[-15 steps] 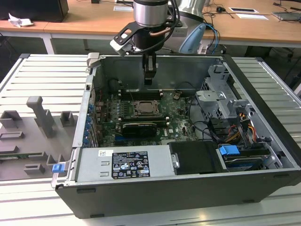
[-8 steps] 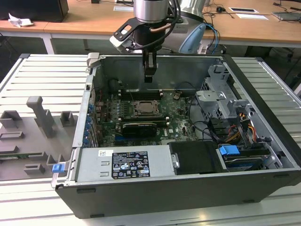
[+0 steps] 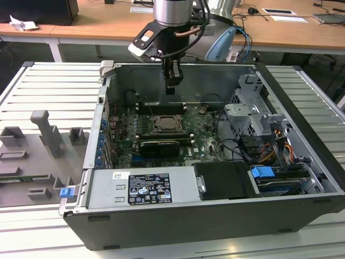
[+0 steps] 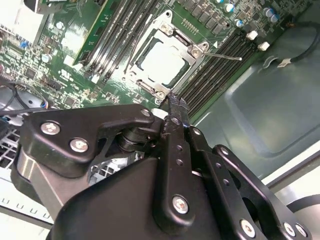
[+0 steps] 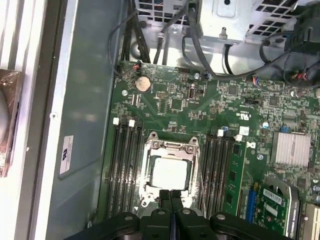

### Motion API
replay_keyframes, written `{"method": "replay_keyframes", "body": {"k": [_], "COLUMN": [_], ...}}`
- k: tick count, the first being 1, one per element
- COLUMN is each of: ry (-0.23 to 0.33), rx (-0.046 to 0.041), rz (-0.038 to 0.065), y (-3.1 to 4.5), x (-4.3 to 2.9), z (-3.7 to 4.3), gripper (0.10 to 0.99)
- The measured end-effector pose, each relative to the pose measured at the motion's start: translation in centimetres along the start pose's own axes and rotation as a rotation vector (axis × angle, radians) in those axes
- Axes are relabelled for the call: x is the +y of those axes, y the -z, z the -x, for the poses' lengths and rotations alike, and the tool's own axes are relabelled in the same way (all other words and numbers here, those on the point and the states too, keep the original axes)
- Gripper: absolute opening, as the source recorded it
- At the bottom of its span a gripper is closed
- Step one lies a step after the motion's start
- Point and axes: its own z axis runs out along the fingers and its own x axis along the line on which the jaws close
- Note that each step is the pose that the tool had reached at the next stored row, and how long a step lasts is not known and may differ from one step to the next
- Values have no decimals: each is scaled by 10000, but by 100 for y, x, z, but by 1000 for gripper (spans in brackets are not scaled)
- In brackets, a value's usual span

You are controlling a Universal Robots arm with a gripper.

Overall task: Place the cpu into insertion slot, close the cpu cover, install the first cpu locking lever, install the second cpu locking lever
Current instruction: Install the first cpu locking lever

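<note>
Two steps look done: cpu (image 5: 170, 172) in insertion slot (image 5: 146, 199), cpu cover (image 5: 170, 148) down; levers (image 4: 225, 56) unclear; your pincer (image 5: 170, 195) hangs closed, empty.

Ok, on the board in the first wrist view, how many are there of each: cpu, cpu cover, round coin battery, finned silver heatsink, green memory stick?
cpu: 1
cpu cover: 1
coin battery: 1
finned heatsink: 1
green memory stick: 1
Total: 5
</note>
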Motion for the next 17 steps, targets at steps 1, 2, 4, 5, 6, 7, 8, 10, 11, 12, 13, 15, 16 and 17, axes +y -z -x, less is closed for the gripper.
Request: {"method": "replay_keyframes", "body": {"k": [1,2,4,5,6,7,8,10,11,12,13,15,16,17], "ry": [65,137,318,471,699,799,878,1082,1252,1413,1554,1681,1765,1809], "rx": [2,4,11,16,25,28,31,38,45,50,55,60,63,65], "rz": [0,-1,-1,0,0,-1,-1,-2,-1,-2,-2,-2,-2,-2], "y": [0,0,0,0,0,0,0,0,0,0,0,0,0,0], "x": [0,0,0,0,0,0,0,0,0,0,0,0,0,0], "z": [0,0,0,0,0,0,0,0,0,0,0,0,0,0], "gripper": [106,106,106,106,106,106,106,106,106,106,106,106,106,106]}}
